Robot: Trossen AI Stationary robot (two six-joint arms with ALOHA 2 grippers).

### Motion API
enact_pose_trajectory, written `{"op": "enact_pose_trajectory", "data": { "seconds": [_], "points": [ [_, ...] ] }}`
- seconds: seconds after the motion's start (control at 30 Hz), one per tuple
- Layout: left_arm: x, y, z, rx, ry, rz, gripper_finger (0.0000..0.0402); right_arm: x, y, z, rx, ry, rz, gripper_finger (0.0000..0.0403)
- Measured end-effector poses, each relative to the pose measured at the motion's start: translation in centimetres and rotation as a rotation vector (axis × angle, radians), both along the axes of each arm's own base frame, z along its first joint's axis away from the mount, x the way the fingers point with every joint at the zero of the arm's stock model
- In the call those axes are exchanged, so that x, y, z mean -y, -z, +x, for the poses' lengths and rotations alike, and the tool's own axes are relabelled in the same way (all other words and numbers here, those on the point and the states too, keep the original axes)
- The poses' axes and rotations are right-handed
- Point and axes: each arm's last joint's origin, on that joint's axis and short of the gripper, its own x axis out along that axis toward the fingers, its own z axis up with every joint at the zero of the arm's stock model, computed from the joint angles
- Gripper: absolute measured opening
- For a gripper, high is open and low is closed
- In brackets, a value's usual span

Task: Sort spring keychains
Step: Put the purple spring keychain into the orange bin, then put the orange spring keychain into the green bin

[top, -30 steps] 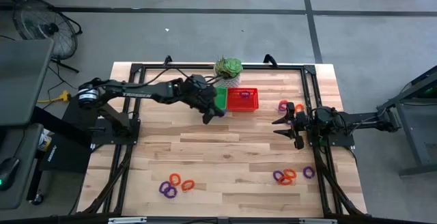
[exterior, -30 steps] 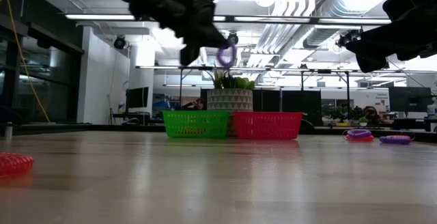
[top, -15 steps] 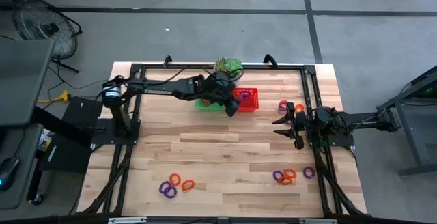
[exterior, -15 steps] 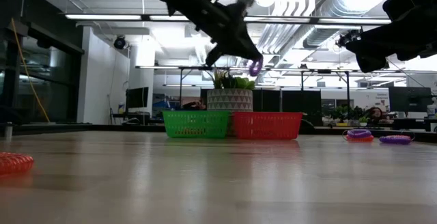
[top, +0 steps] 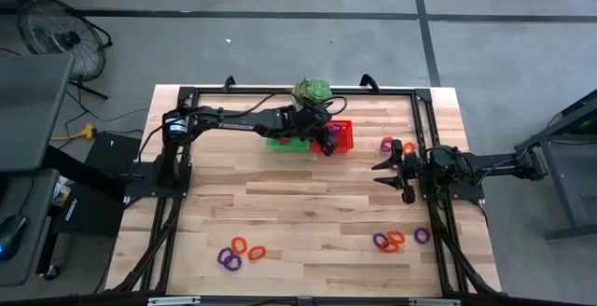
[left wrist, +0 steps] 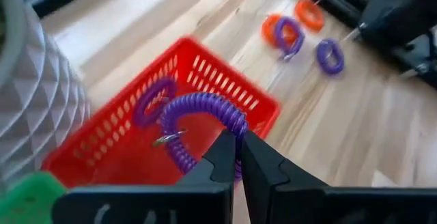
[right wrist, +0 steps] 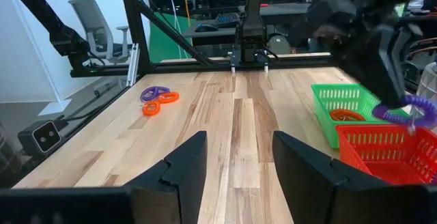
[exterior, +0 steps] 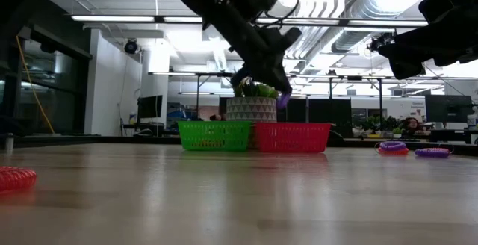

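The left end effector (left wrist: 237, 157) is pinched shut on a purple keychain (left wrist: 198, 115), holding it above the red basket (top: 341, 136), apparently to drop it with the purple one inside. The right end effector (top: 384, 170) waits spread open and empty over the tabletop (top: 298, 213).

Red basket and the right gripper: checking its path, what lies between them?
High view: a purple and an orange keychain on the tabletop between red basket and right gripper.
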Motion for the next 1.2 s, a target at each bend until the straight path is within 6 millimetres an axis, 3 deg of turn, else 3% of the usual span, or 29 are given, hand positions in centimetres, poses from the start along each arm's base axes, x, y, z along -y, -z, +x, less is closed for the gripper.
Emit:
{"op": "enact_pose_trajectory", "data": {
  "seconds": [0.1,0.4,0.83,1.2],
  "points": [
    [-0.05,-0.86,0.13,0.041,-0.007,0.012,0.0008,0.00,0.00,0.00,0.000,0.000,0.000,0.0162],
    [-0.20,-0.47,-0.03,0.010,-0.038,0.031,0.0015,0.00,0.00,0.00,0.000,0.000,0.000,0.0157],
    [-0.15,-0.43,-0.04,0.007,-0.024,0.021,0.0150,0.00,-0.01,0.00,0.000,0.000,0.000,0.0158],
    [-0.03,-0.40,-0.04,-0.003,-0.001,0.035,0.0168,0.00,0.00,0.00,0.000,0.000,0.000,0.0162]
  ]
}}
